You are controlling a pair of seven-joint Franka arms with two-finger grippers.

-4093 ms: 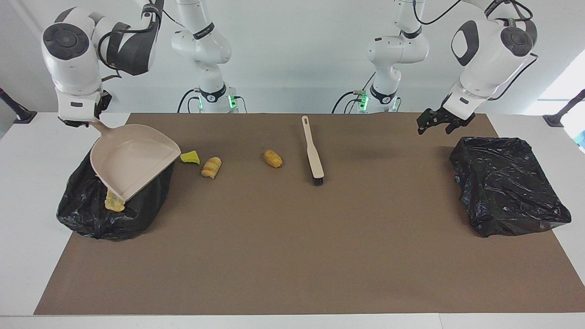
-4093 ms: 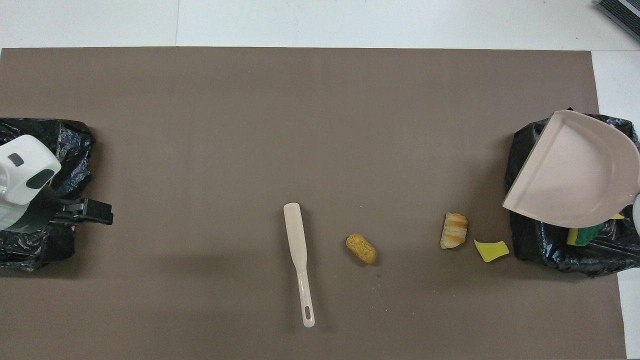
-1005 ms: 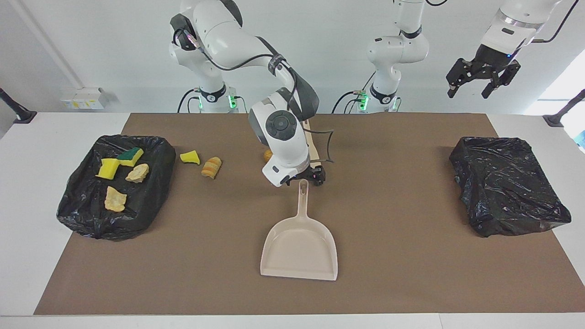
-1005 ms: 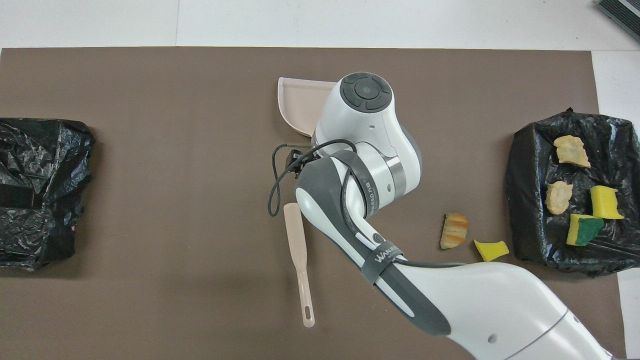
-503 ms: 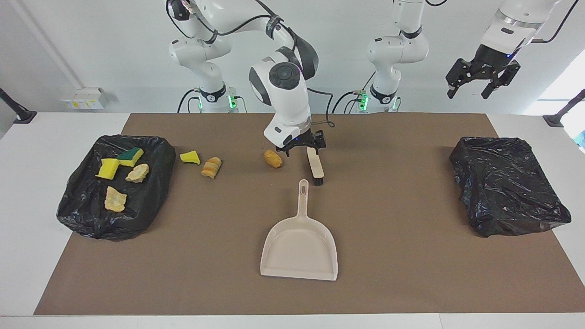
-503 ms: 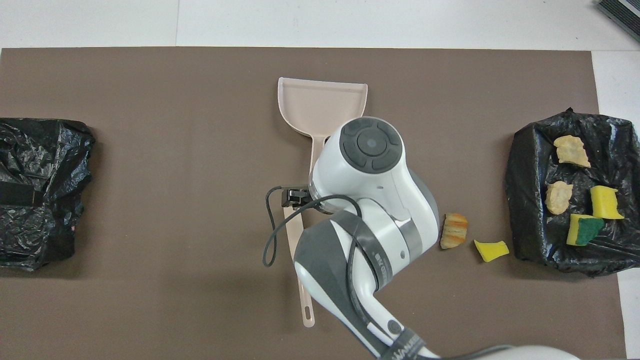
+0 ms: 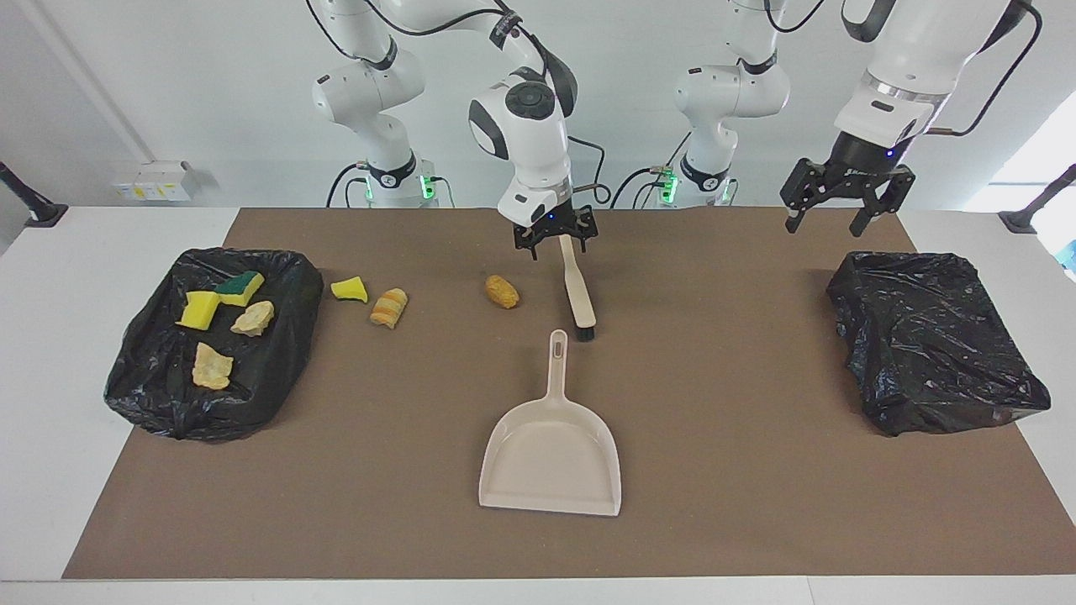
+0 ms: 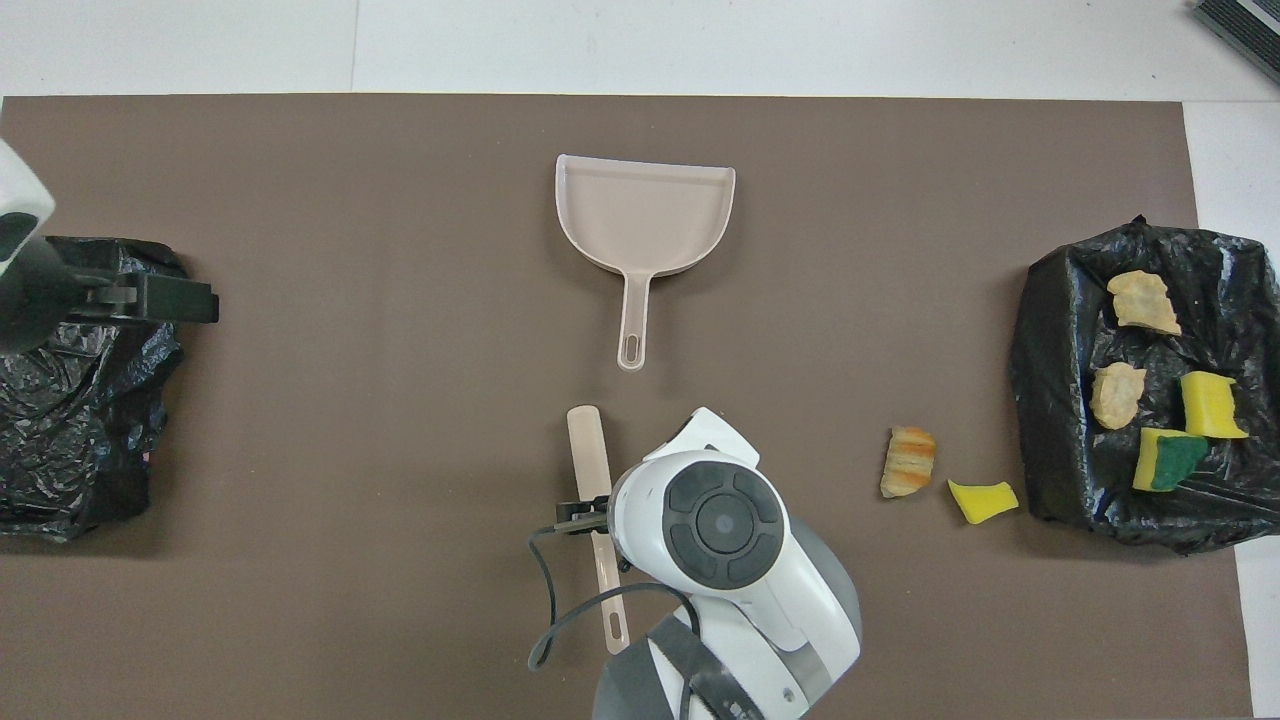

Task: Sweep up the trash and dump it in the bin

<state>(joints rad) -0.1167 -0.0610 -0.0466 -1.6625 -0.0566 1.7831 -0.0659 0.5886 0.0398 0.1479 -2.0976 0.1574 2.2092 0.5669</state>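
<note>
Three trash pieces [image 7: 388, 307] on mat, yellow wedge, striped roll, orange lump, right claw [image 7: 555, 241] open over brush [image 7: 576, 281], left claw [image 7: 843, 202] open.

You're looking at a white tabletop [image 7: 50, 353] almost wholly covered by a brown mat [image 7: 740, 504], white margins showing along its edges. At the robots' edge rises a plain pale wall [image 7: 218, 92]. A white socket box [image 7: 153, 179] sits low on it near the right arm's corner. Daylight glows at the left arm's corner.
</note>
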